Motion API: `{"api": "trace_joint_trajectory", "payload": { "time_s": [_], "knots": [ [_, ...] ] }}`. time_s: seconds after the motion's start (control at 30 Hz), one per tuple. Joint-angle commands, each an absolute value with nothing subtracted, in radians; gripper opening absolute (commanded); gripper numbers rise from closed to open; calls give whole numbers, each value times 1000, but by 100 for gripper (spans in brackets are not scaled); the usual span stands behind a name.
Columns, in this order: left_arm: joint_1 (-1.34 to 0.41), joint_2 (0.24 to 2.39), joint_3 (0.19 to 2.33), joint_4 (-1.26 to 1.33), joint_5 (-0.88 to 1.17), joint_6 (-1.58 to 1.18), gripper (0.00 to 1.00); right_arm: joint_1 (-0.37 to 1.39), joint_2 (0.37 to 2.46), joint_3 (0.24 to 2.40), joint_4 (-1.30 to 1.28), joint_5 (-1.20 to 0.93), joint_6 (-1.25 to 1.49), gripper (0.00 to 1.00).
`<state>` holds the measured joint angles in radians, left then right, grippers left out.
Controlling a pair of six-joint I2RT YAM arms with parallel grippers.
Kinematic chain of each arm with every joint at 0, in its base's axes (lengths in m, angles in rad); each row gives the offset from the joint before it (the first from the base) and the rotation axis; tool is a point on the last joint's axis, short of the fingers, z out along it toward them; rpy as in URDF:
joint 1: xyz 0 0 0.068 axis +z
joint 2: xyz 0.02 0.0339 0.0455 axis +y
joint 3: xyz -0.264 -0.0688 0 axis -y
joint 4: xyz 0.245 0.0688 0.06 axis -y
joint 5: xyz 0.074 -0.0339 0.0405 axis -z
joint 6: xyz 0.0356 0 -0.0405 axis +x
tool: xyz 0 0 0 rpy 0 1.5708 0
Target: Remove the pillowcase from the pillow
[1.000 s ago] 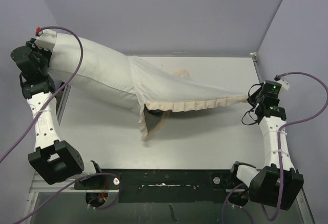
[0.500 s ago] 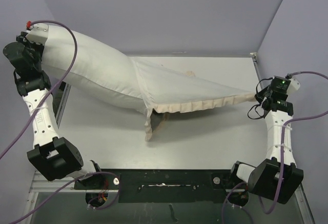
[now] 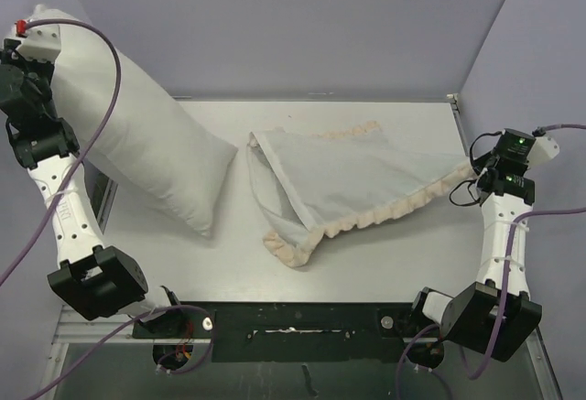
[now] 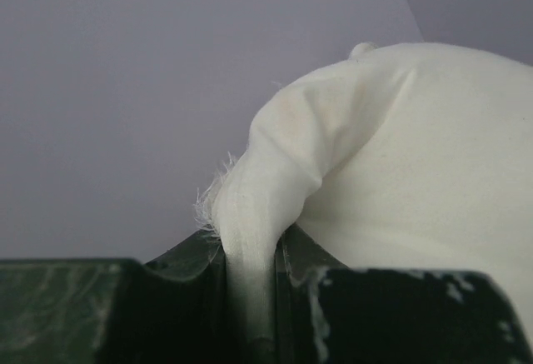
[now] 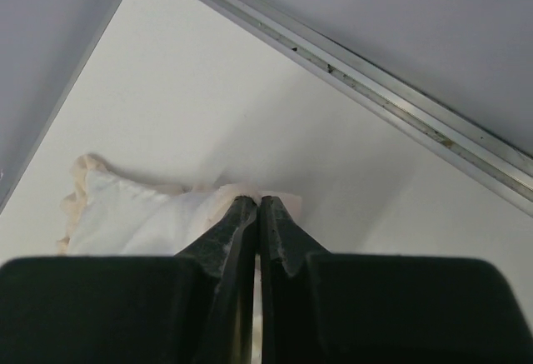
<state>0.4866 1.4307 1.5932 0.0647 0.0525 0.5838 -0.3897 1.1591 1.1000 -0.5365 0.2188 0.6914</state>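
I am pinching with my left gripper (image 4: 250, 257), its two dark fingers (image 4: 187, 297) squeezed together on a bunched corner of the pillow (image 4: 416, 156). The white cloth is being pulled into a tight rope between them, with a few loose threads fraying out at the pinch. From there the pillow is swelling out to the right of the grip, plump and smooth. A plain lavender wall (image 4: 125, 89) is filling the space behind it.

In the overhead view this gripper (image 3: 37, 48) is sitting high at the far left. The pillow (image 3: 137, 135) is hanging down and away from it on a slant, and its lowest corner is reaching the table (image 3: 366, 263). My purple cable (image 3: 103, 70) is looping across the upper part of it.

My right gripper (image 5: 256, 210) is also closed, tips together on the edge of the pillowcase (image 5: 141, 218). It is only a thin bite, right at the peach frill (image 5: 79, 189). The cover is lying flat on the table (image 5: 208, 89) just beyond and left of my fingertips, and a metal rail (image 5: 375, 97) is running along the table's far edge.

From above, the pillowcase (image 3: 357, 176) is spreading out from the right gripper (image 3: 481, 173) toward the middle of the table, pale side up. Its frill (image 3: 385, 212) is trailing along the nearer edge, and its mouth is gaping on the end facing the pillow. The two are lying apart, with bare table showing between them.
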Motion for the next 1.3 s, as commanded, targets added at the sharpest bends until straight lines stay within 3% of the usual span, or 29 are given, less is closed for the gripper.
{"api": "trace_joint_trajectory", "payload": {
  "time_s": [0.0, 0.2, 0.4, 0.47, 0.57, 0.7, 0.83, 1.0, 1.27],
  "knots": [
    [504, 1422, 1722, 285, -51, 567, 0, -411, 1140, 1131, -482, 272, 721, 0],
    [326, 1358, 1706, 145, -4, 561, 0, -364, 1110, 1034, -393, 211, 712, 0],
    [-110, 1319, 1813, -91, -35, 572, 0, -146, 1098, 963, -386, 335, 629, 10],
    [-265, 1328, 1901, -167, -64, 577, 0, -108, 1089, 936, -389, 353, 622, 21],
    [-482, 1357, 2049, -252, -136, 609, 0, -89, 1071, 903, -391, 371, 607, 49],
    [-670, 1417, 2250, -364, -226, 622, 0, -67, 1057, 905, -390, 383, 564, 68],
    [-688, 1393, 2203, -369, -252, 643, 0, -37, 1066, 924, -390, 384, 535, 75],
    [-641, 1274, 1848, -197, -275, 757, 0, 50, 1075, 932, -372, 396, 485, 81],
    [-303, 1269, 1425, -44, -186, 758, 0, 207, 1115, 940, -370, 429, 434, 94]
  ]
}}
